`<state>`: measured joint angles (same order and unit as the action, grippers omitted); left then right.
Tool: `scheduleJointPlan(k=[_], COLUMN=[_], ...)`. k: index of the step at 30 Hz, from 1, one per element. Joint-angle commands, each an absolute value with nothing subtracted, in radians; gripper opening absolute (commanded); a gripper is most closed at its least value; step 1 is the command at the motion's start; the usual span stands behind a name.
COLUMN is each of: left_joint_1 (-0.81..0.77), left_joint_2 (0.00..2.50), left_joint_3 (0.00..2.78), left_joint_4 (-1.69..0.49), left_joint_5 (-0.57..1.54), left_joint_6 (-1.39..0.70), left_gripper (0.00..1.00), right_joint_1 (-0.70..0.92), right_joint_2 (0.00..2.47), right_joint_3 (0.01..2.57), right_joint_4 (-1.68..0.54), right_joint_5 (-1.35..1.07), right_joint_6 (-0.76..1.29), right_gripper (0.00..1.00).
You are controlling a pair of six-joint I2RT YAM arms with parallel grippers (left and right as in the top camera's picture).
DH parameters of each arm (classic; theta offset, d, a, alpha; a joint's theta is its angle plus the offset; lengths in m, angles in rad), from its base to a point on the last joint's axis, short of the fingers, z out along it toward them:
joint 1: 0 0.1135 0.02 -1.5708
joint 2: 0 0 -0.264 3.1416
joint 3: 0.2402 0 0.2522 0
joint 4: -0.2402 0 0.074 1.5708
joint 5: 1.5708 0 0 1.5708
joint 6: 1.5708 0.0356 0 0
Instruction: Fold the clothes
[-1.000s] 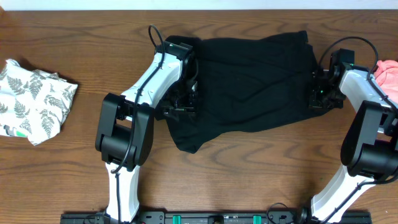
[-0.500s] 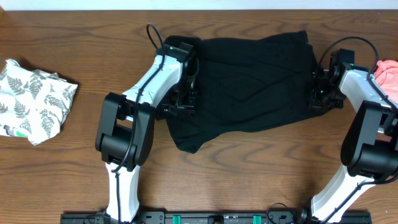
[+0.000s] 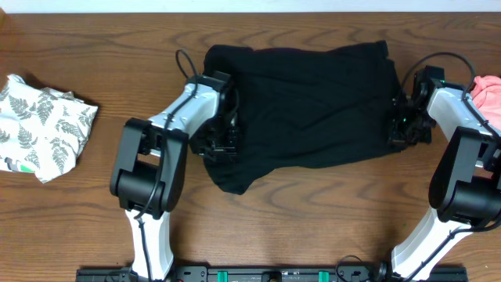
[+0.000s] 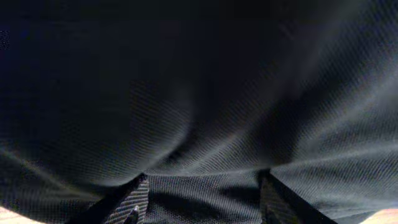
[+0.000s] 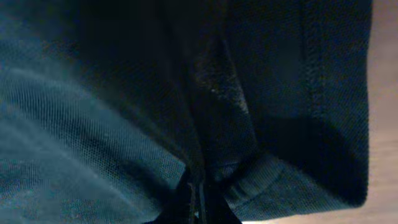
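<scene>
The large garment (image 3: 313, 102) was plain black, showing a fine mesh weave up close. The fern-print garment (image 3: 43, 129) was white with grey-green leaves. The pink piece (image 3: 489, 92) was plain. The surface (image 3: 313, 227) was brown wood grain. The left arm (image 3: 184, 110) and right arm (image 3: 458, 110) were white with black joints.

A robotics test bench is shown from above: a left arm (image 3: 150, 231) and a right arm (image 3: 460, 176) are mounted on a black rail (image 3: 266, 275) at the near edge of a wooden table (image 3: 313, 219). A black garment (image 3: 313, 102), a fern-print cloth (image 3: 43, 129) and a pink piece (image 3: 490, 92) are spread on it.
</scene>
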<state>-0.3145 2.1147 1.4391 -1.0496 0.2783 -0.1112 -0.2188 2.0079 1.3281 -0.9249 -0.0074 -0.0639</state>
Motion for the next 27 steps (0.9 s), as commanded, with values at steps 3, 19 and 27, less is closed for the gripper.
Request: scheduleJointPlan(k=[3, 19, 27], left_joint_1=[-0.187, -0.136, -0.136], left_joint_2=[2.171, 2.171, 2.164], left_joint_3=[1.391, 1.391, 1.391], left_joint_4=[-1.024, -1.043, -1.069], left_joint_5=[0.167, 0.198, 0.199], left_joint_6=[-0.096, -0.063, -0.063], left_gripper=[0.59, 0.59, 0.59], right_joint_1=[-0.218, -0.218, -0.218], right_joint_2=[2.016, 2.012, 1.985], right_joint_3=[1.324, 1.324, 1.324], right_joint_4=[-1.034, -1.172, -1.182], right_joint_5=[-0.001, -0.017, -0.053], right_joint_6=[0.049, 0.052, 0.073], right_gripper=[0.01, 0.01, 0.01])
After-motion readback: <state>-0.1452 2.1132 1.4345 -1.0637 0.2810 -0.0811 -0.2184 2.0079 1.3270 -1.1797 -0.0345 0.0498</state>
